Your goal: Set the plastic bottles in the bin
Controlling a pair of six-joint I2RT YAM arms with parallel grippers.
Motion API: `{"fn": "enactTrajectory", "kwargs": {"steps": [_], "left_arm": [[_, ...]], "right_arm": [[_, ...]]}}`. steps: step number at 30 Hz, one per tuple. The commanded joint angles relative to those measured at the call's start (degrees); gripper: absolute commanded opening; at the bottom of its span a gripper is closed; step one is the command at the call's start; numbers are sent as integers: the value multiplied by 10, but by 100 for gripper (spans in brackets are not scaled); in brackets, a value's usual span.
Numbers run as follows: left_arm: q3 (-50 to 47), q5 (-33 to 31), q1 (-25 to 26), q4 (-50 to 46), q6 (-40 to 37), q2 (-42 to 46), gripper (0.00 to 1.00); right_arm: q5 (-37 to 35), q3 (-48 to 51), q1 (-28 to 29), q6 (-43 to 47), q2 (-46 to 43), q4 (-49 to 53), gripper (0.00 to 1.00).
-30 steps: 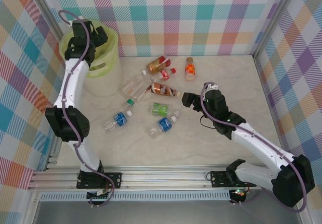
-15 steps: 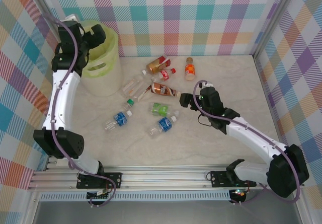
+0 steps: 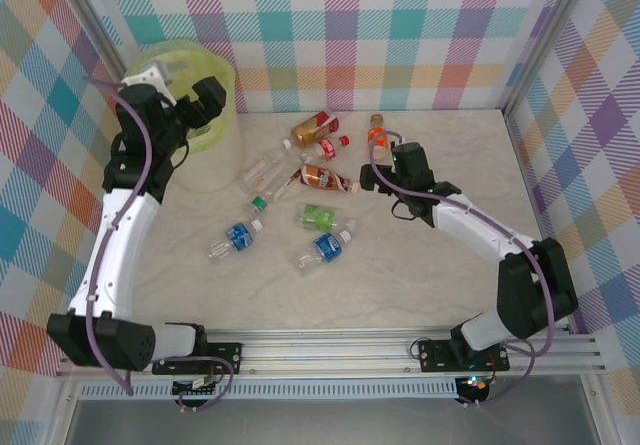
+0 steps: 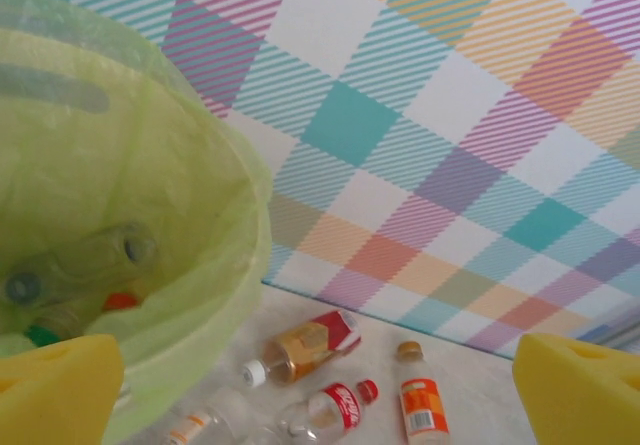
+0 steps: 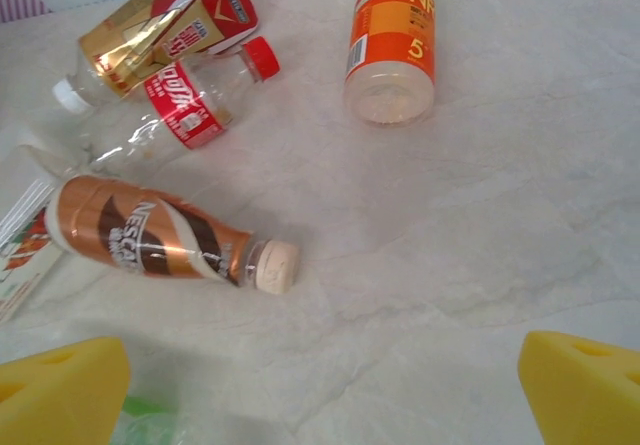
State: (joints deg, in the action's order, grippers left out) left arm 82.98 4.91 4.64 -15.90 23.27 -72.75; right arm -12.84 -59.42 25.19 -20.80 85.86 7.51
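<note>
Bin [image 3: 222,90] sits upper left, a few plastic bottles [image 4: 75,275] inside. My left gripper [image 3: 203,103] hangs at its rim, jaws wide, empty. My right gripper [image 3: 377,172], also spread and empty, is near the brown-label bottle [image 5: 150,240] mid-frame: light, slick, crushable, so I'd grab mid-body.

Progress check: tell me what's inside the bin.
Several blurred bottles lie at the bin's bottom, a red and a green cap showing. The left gripper's pad covers the part below them; count unclear.
</note>
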Motion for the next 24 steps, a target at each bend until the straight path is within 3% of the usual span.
{"fn": "enactTrajectory", "kwargs": {"steps": [1,6,10,15,19,24], "left_arm": [[-50,52,5,53,42,58,100],[-131,37,5,19,58,132,100],[-200,26,5,19,70,174,100],[-217,50,4,-35,76,163,100],[-228,43,4,-42,75,166,100],[-242,19,4,-42,75,173,100]], "right_arm": [[36,-46,-18,38,38,1,100],[113,-138,-44,56,138,35,100],[133,-243,-46,42,230,104,100],[-10,-338,-51,-8,328,162,100],[40,-425,-72,21,399,204,100],[27,-531,-77,59,479,261,99]]}}
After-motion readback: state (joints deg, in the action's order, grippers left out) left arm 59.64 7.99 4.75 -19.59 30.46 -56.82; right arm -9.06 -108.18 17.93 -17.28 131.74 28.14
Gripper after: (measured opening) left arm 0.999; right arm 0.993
